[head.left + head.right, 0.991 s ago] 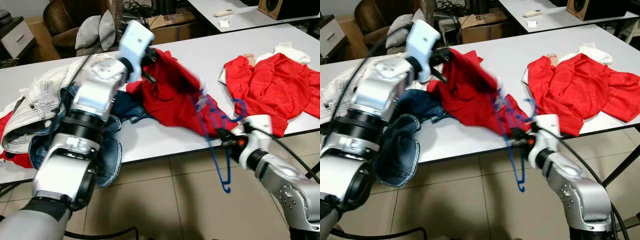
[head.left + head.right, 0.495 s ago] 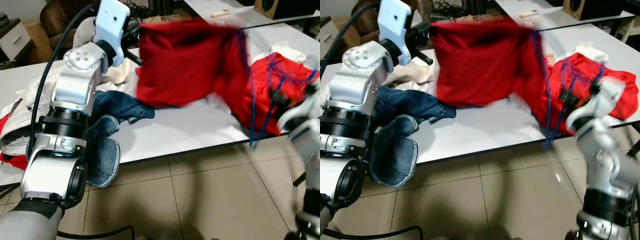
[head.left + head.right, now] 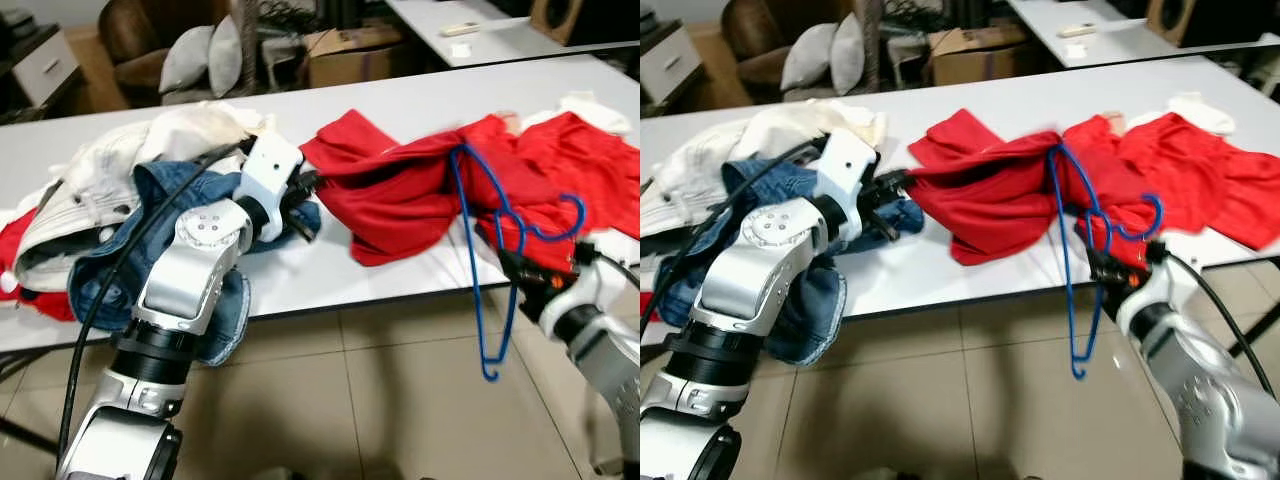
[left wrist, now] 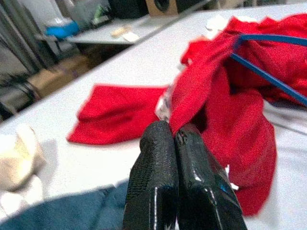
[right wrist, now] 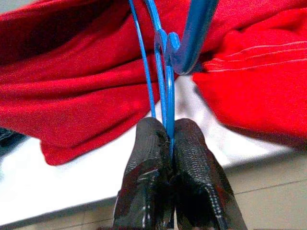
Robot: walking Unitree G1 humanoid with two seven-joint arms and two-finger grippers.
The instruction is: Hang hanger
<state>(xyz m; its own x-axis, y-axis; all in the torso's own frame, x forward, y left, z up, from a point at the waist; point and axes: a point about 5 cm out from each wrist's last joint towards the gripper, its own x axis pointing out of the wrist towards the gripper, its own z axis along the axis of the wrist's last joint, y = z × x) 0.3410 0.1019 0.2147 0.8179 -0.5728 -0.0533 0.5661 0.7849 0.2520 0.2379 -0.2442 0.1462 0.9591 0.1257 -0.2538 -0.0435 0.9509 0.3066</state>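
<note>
Left gripper [image 4: 173,139]: I see it at centre-left of the head view, over the table's near half. Its fingers are pressed together on a fold of the red shirt [image 3: 400,195].

Right gripper [image 5: 169,139]: I find it at the right edge of the head view, just off the table's front edge. Its fingers are clamped on the thin wire of the hanger [image 3: 487,250].

Hanger: blue; its upper part lies against the red shirt at centre-right of the frame, its lower part hangs down past the table edge over the floor [image 3: 380,400]. The hook curls beside the right gripper.

Red shirt: crumpled on the table [image 3: 300,100], centre of the frame, stretched between the left gripper and the hanger. I cannot tell whether the hanger runs inside it or only lies on it.

Second red garment [image 3: 590,160]: lies at upper right of the frame, touching the shirt; a white cloth [image 3: 590,103] sits at its far edge.

Pile at left: jeans [image 3: 150,215] on top of pale trousers [image 3: 110,165], beside the left arm; one denim fold droops over the front edge.

Background: cushions [image 3: 205,55] and a cardboard box [image 3: 350,50] along the top of the frame, behind the table.
</note>
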